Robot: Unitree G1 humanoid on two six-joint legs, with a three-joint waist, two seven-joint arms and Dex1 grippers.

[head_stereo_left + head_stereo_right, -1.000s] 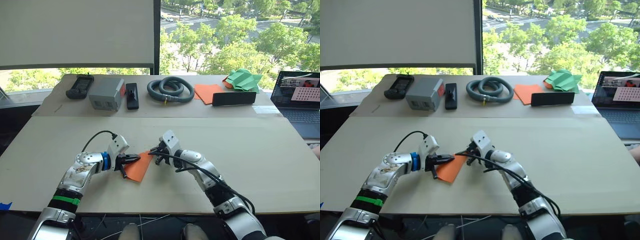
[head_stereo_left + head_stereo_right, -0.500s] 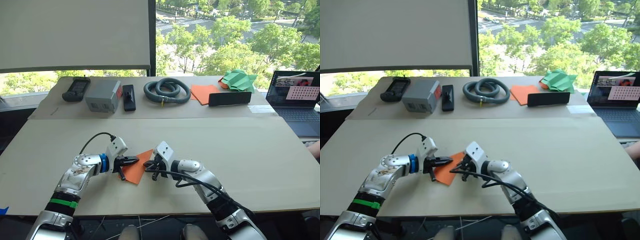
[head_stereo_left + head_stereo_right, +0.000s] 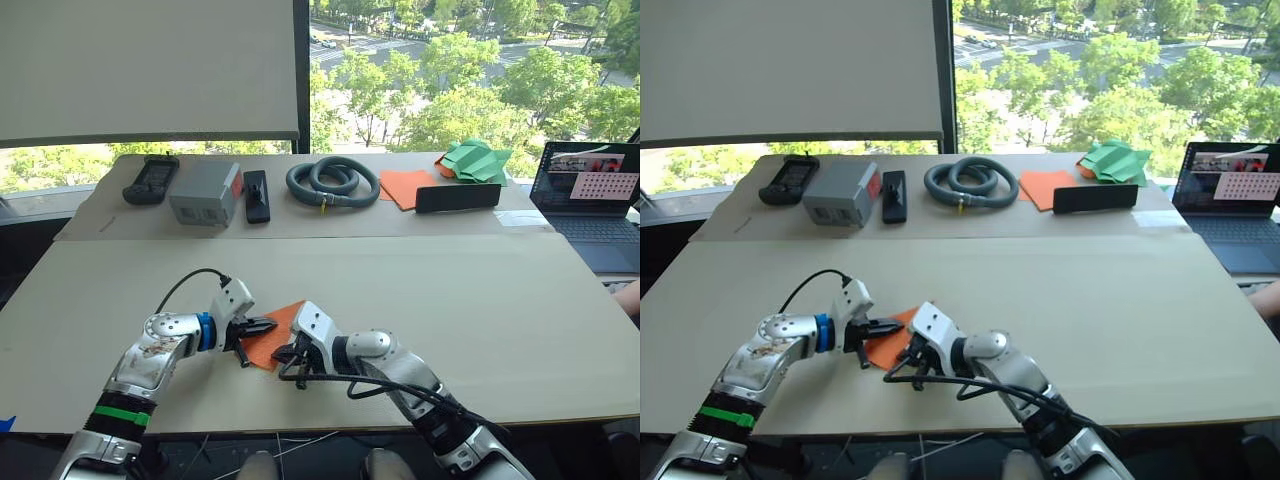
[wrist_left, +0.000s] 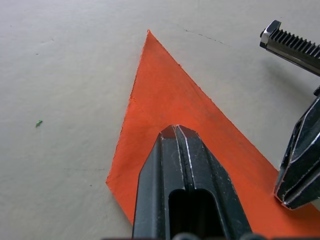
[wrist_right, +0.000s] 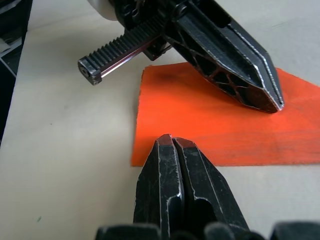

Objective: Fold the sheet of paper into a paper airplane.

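We see the left gripper with its two black fingers pressed together, tips resting down on the sheet of paper, pinning it flat rather than pinching it. The right gripper also has its fingers closed against each other; its tips sit at the near edge of the same orange sheet, and we cannot tell whether they touch the paper or the board just beside it. Neither gripper has anything between its fingers.

The sheet lies on the near table, between the two grippers, folded to a narrow pointed wedge with one sharp corner pointing away from the left gripper.

We can read no writing or brand anywhere; the laptop at the far right shows a screen too small to read.

The near table is a pale, bare board. Behind it a second board carries a black handset, a grey box, a black remote-like bar, a coiled grey hose, a flat orange sheet, a black bar and a green folded paper pile. Beyond are a window with a lowered blind and sunlit trees.
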